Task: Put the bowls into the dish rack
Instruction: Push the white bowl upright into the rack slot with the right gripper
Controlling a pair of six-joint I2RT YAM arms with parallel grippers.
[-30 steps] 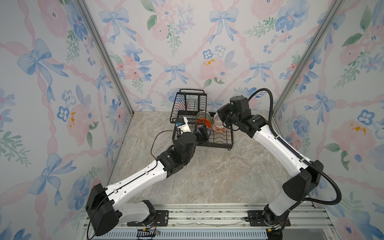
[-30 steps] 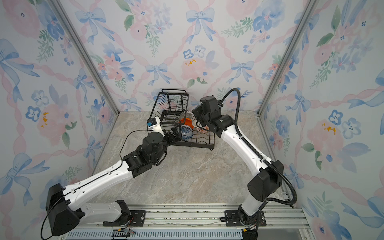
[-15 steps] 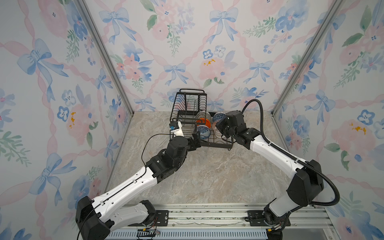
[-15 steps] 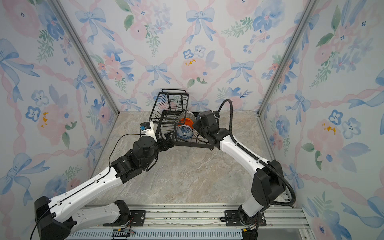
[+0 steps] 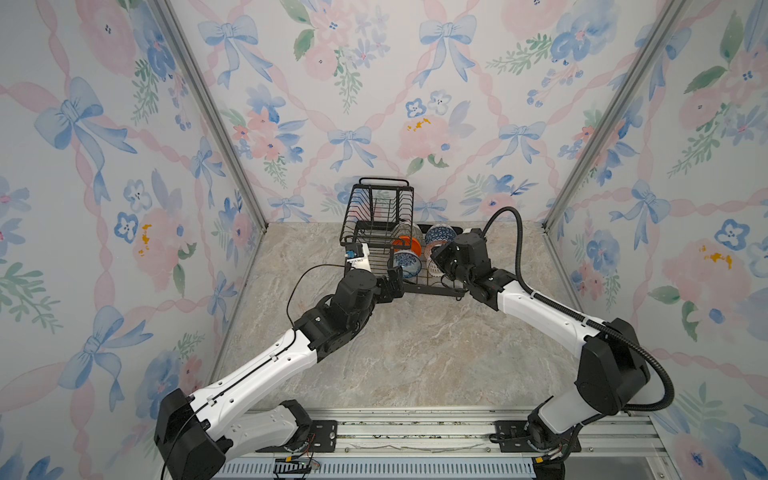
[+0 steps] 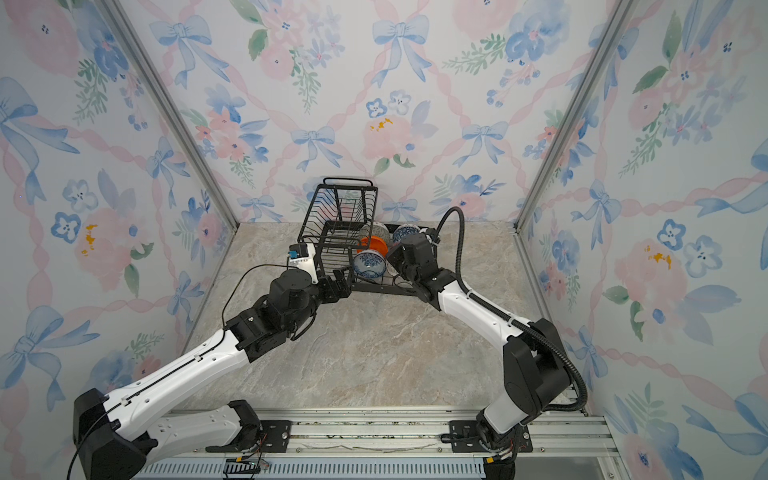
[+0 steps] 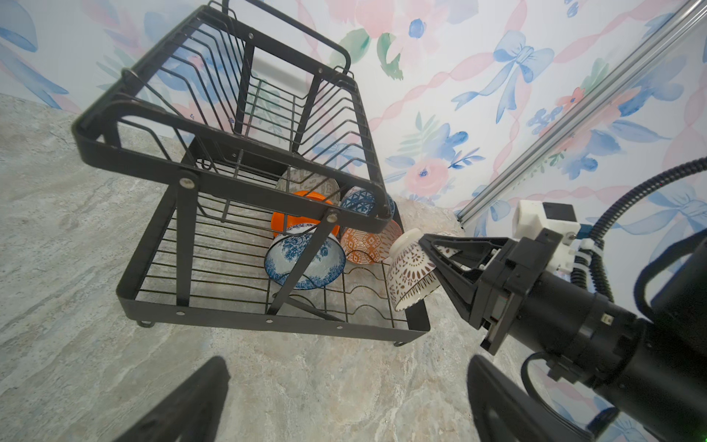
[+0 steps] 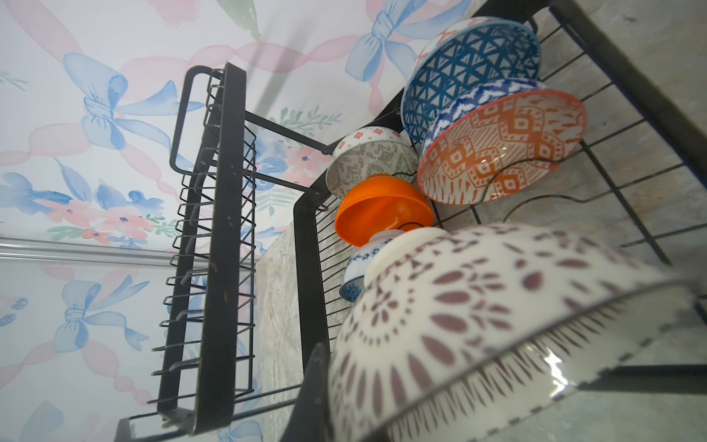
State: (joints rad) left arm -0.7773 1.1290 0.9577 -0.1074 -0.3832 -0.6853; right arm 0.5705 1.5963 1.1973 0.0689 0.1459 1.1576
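The right fingers (image 7: 459, 245) pinch the rim of the white bowl (image 7: 409, 268) with the dark pattern. They hold it tilted on edge over the right end of the lower tray of the dish rack (image 7: 267, 325), just beside the orange-patterned bowl (image 7: 367, 245); the left fingers (image 7: 191, 402) stand wide and empty in front of the rack. The bowl looks glazed, stiff, slippery and chippable, so a rim pinch probably calls for gentle lowering.

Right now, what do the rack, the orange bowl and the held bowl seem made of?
Rack: probably painted metal; thin bent black wires, matte, scuffed.
Orange bowl: likely plastic; uniform colour, soft sheen.
Held bowl: seemingly glazed ceramic; sharp glare by its rim.
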